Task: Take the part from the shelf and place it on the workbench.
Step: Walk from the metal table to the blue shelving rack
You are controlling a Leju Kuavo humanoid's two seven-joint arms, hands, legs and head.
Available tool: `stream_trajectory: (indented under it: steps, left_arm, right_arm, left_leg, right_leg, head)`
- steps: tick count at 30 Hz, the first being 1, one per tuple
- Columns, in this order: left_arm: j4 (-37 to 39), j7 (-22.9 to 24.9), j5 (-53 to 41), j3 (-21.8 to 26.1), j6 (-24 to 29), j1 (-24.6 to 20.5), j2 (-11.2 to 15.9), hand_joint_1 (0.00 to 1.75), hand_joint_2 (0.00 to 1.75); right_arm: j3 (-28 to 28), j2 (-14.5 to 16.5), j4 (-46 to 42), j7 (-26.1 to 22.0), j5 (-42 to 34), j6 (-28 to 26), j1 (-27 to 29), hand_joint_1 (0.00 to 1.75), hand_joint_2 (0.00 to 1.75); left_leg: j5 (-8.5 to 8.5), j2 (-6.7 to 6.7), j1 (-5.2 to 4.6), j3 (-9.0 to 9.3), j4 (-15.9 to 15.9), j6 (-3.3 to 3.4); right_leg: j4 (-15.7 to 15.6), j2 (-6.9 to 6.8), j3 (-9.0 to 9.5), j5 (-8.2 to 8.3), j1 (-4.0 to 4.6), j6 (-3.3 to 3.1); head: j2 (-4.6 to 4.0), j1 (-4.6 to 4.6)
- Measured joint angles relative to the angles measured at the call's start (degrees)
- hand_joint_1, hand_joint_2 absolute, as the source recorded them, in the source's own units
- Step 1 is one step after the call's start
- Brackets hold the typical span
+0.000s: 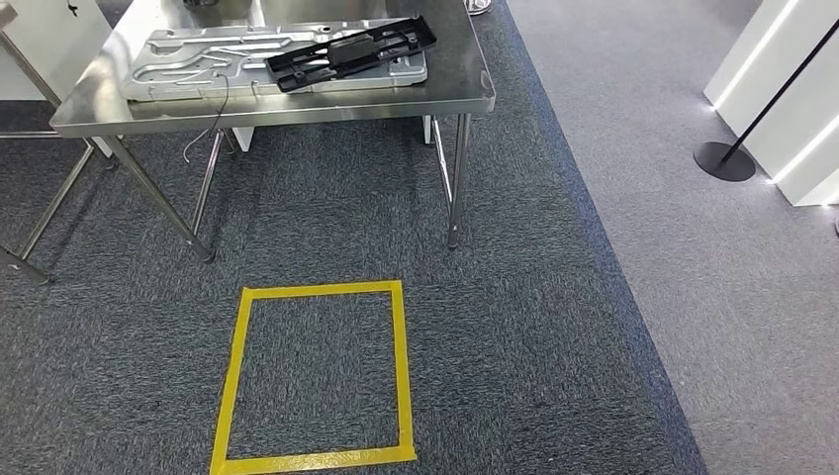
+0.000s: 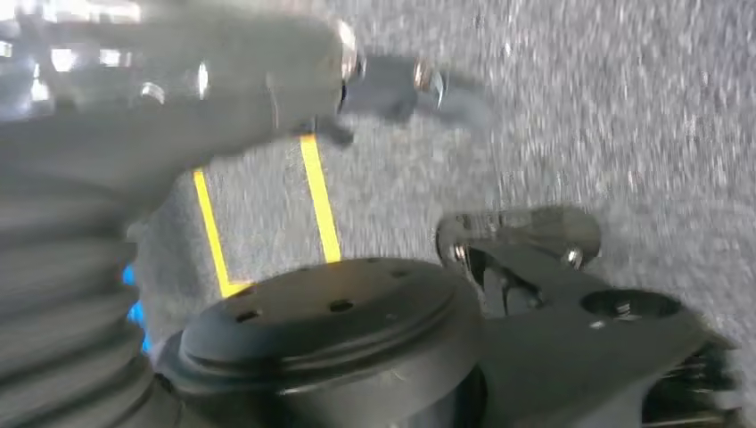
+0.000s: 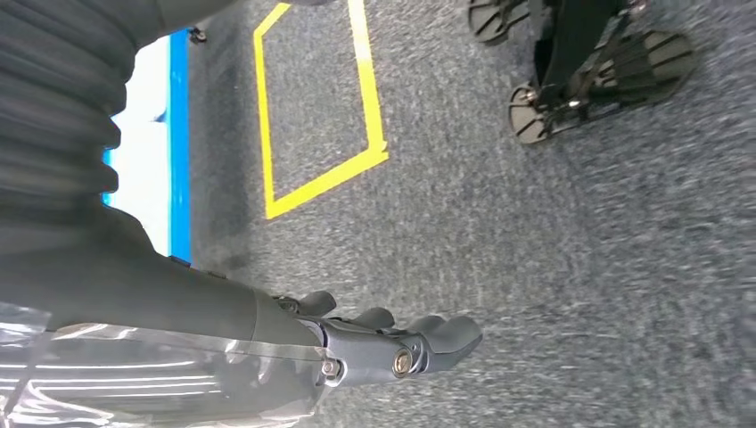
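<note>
With the black part [image 1: 351,52] already lying on the surface [image 1: 465,84] atop a grey panel [image 1: 198,59], both arms hang: right hand [image 3: 392,343] loosely apart and empty, left hand [image 2: 392,85] too blurred to tell; step back steadily, well clear of the surface.

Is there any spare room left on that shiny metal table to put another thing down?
The workbench has bare steel along its front edge and right edge. Its middle is crowded: a grey panel with a black part lying across it.
</note>
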Motion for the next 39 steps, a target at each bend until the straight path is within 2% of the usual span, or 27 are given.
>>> stream_trajectory:
  steps: [1,2,3,5,7,8,9,11,12,13,14,15,17,18,19,22,23,25,27,28,29,30,32,33,34,37,39]
  left_arm:
    - [0.00,0.19,-1.26,1.13,-0.16,0.36,0.03,0.00,1.75]
    - [0.00,0.33,-2.43,2.21,-0.37,0.74,0.05,0.00,1.75]
    - [-0.01,0.45,-3.59,3.33,-0.57,1.09,0.07,0.00,1.75]
    - [-0.02,0.56,-5.92,5.66,-0.95,1.55,0.09,0.00,1.75]
    - [-0.14,0.73,-8.36,8.06,-1.36,1.80,0.08,0.00,0.87]
    - [-0.26,0.89,-9.65,9.27,-1.56,1.94,0.07,0.00,0.44]
    - [-0.44,1.06,-10.87,10.42,-1.73,2.16,0.05,0.00,0.00]
    - [-0.96,1.39,-13.30,12.75,-2.05,2.71,0.05,0.00,0.00]
    - [-1.30,1.52,-14.47,13.91,-2.27,2.99,0.05,0.00,0.00]
    - [-1.67,1.64,-15.65,15.06,-2.48,3.22,0.05,0.00,0.00]
    - [-2.10,1.76,-16.82,16.20,-2.65,3.39,0.05,0.00,0.00]
    - [-2.60,1.86,-17.98,17.31,-2.79,3.49,0.05,0.00,0.00]
    - [-3.73,2.06,-20.31,19.59,-3.11,3.49,0.05,0.00,0.00]
    - [-4.25,2.14,-21.44,20.73,-3.32,3.46,0.05,0.00,0.00]
    - [-4.72,2.22,-22.60,21.92,-3.54,3.46,0.05,0.00,0.00]
    - [-5.72,2.55,-26.07,25.54,-3.98,3.74,0.10,0.00,0.00]
    - [-5.93,2.64,-27.28,26.81,-4.16,3.95,0.15,0.00,0.00]
    - [-6.14,2.85,-29.73,29.35,-4.58,4.58,0.28,0.00,0.00]
    - [-6.16,3.11,-32.09,31.79,-4.88,5.50,0.42,0.00,0.00]
    - [-6.16,3.23,-33.23,32.95,-5.01,6.06,0.53,0.00,0.00]
    - [-6.16,3.34,-34.36,34.08,-5.19,6.66,0.64,0.00,0.00]
    - [-6.14,3.44,-35.54,35.25,-5.39,7.25,0.76,0.00,0.00]
    - [-6.10,3.65,-37.85,37.61,-5.74,8.32,1.01,0.00,0.00]
    - [-6.08,3.75,-38.98,38.80,-5.87,8.75,1.12,0.00,0.00]
    - [-6.08,3.86,-40.07,39.98,-6.02,9.16,1.21,0.00,0.00]
    - [-6.10,4.16,-43.57,43.73,-6.65,10.17,1.33,0.00,0.00]
    - [-6.32,4.38,-45.94,46.17,-6.97,10.42,1.40,0.00,0.00]
  right_arm:
    - [1.03,-0.01,-0.38,-0.01,-1.02,0.08,-0.01,0.00,1.75]
    - [2.01,-0.04,-0.74,-0.02,-1.99,0.13,-0.01,0.00,1.31]
    - [3.00,-0.10,-1.08,-0.03,-2.95,0.17,0.01,0.00,0.87]
    - [4.99,-0.28,-1.68,-0.04,-4.92,0.38,0.10,0.00,0.00]
    - [7.01,-0.56,-2.14,-0.07,-6.94,0.72,0.26,0.00,0.00]
    - [8.05,-0.69,-2.32,-0.12,-7.97,0.86,0.40,0.00,0.00]
    - [9.04,-0.81,-2.44,-0.15,-8.96,0.98,0.62,0.00,0.00]
    - [11.07,-0.93,-2.52,-0.21,-10.97,1.14,1.35,0.00,0.00]
    - [12.05,-0.98,-2.52,-0.21,-11.95,1.20,1.85,0.00,0.00]
    - [13.03,-1.05,-2.52,-0.22,-12.94,1.28,2.41,0.00,0.00]
    - [14.00,-1.10,-2.51,-0.22,-13.91,1.39,2.98,0.00,0.00]
    - [14.95,-1.19,-2.50,-0.24,-14.87,1.54,3.52,0.00,0.00]
    - [16.88,-1.41,-2.47,-0.31,-16.75,1.89,4.41,0.00,0.00]
    - [17.84,-1.52,-2.46,-0.36,-17.68,2.01,4.73,0.00,0.00]
    - [18.84,-1.61,-2.46,-0.38,-18.65,2.11,5.03,0.00,0.00]
    - [21.87,-1.87,-2.46,-0.43,-21.59,2.26,5.89,0.00,0.00]
    - [22.95,-1.97,-2.49,-0.46,-22.60,2.36,6.10,0.00,0.00]
    - [25.14,-2.20,-2.73,-0.52,-24.64,2.69,6.26,0.00,0.00]
    - [27.18,-2.47,-3.29,-0.60,-26.61,2.99,6.25,0.00,0.00]
    - [28.15,-2.57,-3.69,-0.66,-27.58,3.10,6.21,0.00,0.00]
    - [29.10,-2.67,-4.17,-0.72,-28.52,3.16,6.13,0.00,0.00]
    - [30.11,-2.74,-4.73,-0.80,-29.49,3.21,6.01,0.00,0.00]
    - [32.15,-2.85,-5.91,-0.96,-31.43,3.37,5.73,0.00,0.00]
    - [33.19,-2.93,-6.45,-1.02,-32.39,3.50,5.60,0.00,0.00]
    - [34.20,-3.03,-6.92,-1.05,-33.33,3.65,5.51,0.00,0.00]
    - [37.32,-3.45,-7.87,-1.10,-36.27,4.04,5.53,0.00,0.00]
    - [39.34,-3.72,-8.09,-1.14,-38.23,4.22,5.98,0.00,0.00]
  left_leg:
    - [1.61,0.00,0.08,2.29,-4.15,0.09]
    - [2.66,0.00,0.05,4.21,-7.94,0.25]
    - [3.16,-0.03,0.01,5.39,-10.48,0.56]
    - [3.05,-0.12,-0.26,5.61,-11.78,1.31]
    - [3.43,-0.16,-0.24,5.42,-11.92,2.16]
    - [3.64,-0.10,-0.16,5.42,-12.10,2.54]
    - [3.84,-0.01,-0.07,5.40,-12.25,2.88]
    - [4.04,0.16,-0.13,5.10,-12.26,3.25]
    - [4.09,0.19,-0.20,4.96,-12.24,3.32]
    - [4.12,0.19,-0.25,4.89,-12.22,3.36]
    - [4.13,0.15,-0.27,4.90,-12.21,3.37]
    - [4.12,0.11,-0.28,4.99,-12.20,3.34]
    - [4.05,0.06,-0.39,5.16,-12.14,3.08]
    - [4.02,0.07,-0.47,5.15,-12.09,2.81]
    - [4.01,0.09,-0.54,5.09,-12.05,2.50]
    - [3.93,0.11,-0.49,5.05,-11.96,1.50]
    - [3.25,0.08,-0.46,4.79,-11.16,1.21]
    - [-0.04,0.01,-0.34,2.67,-6.06,0.77]
    - [-3.77,0.00,-0.20,-0.81,1.67,0.43]
    - [-4.45,0.00,-0.13,-1.92,4.17,0.31]
    - [-3.91,0.00,-0.07,-2.03,4.45,0.24]
    - [-2.33,0.01,-0.01,-1.00,2.37,0.25]
    - [1.52,0.03,0.01,2.94,-5.81,0.48]
    - [2.70,0.03,-0.05,4.44,-9.10,0.74]
    - [3.18,0.01,-0.13,5.23,-10.98,1.04]
    - [3.46,-0.05,-0.30,5.22,-11.63,2.12]
    - [3.91,0.02,-0.15,5.13,-12.00,2.88]
  right_leg:
    - [0.24,0.06,-0.04,-0.10,-0.02,0.17]
    - [0.61,0.14,-0.19,-0.22,0.07,0.43]
    - [0.90,0.19,-0.42,-0.27,0.15,0.77]
    - [1.19,0.18,-0.87,-0.16,0.29,1.50]
    - [1.40,0.19,-1.09,-0.31,0.18,2.17]
    - [2.39,0.23,-1.50,-1.13,0.09,2.47]
    - [4.58,0.29,-2.44,-2.64,0.00,2.74]
    - [12.13,0.33,-5.79,-6.70,-0.17,3.15]
    - [15.76,0.33,-7.42,-8.09,-0.23,3.28]
    - [17.75,0.33,-8.28,-8.43,-0.25,3.33]
    - [17.45,0.33,-8.03,-7.61,-0.25,3.29]
    - [14.70,0.33,-6.62,-5.81,-0.24,3.16]
    - [6.18,0.33,-2.42,-2.04,-0.10,2.62]
    - [3.01,0.34,-0.98,-0.99,0.04,2.30]
    - [1.33,0.35,-0.29,-0.64,0.20,2.02]
    - [0.66,0.35,-0.28,-0.46,0.26,1.13]
    - [0.43,0.30,-0.23,-0.28,0.13,0.73]
    - [0.08,0.15,-0.23,0.02,-0.08,0.08]
    - [0.14,0.13,-0.41,0.05,0.00,-0.15]
    - [0.21,0.13,-0.45,0.04,0.03,-0.16]
    - [0.31,0.14,-0.47,0.02,0.04,-0.14]
    - [0.44,0.17,-0.46,-0.03,0.03,-0.08]
    - [0.82,0.21,-0.44,-0.24,0.10,0.25]
    - [1.04,0.24,-0.48,-0.37,0.19,0.52]
    - [1.22,0.25,-0.55,-0.47,0.26,0.83]
    - [1.42,0.25,-0.69,-0.54,0.18,1.90]
    - [3.40,0.33,-1.51,-2.16,0.01,2.55]
  head:
    - [0.00,0.00]
    - [0.00,0.00]
    - [0.00,0.00]
    - [0.00,0.00]
    - [0.00,0.01]
    - [0.00,0.01]
    - [0.00,0.01]
    - [0.00,0.00]
    - [0.00,0.00]
    - [0.00,0.00]
    - [0.00,0.00]
    - [0.00,0.00]
    - [0.00,0.00]
    - [0.00,0.00]
    - [0.00,0.00]
    - [0.00,0.00]
    - [0.00,0.00]
    - [0.00,0.00]
    - [0.00,0.00]
    - [0.00,0.00]
    - [0.00,0.00]
    - [0.00,0.00]
    - [0.00,0.00]
    - [0.00,0.00]
    - [0.00,0.00]
    - [0.00,0.00]
    - [0.00,0.00]
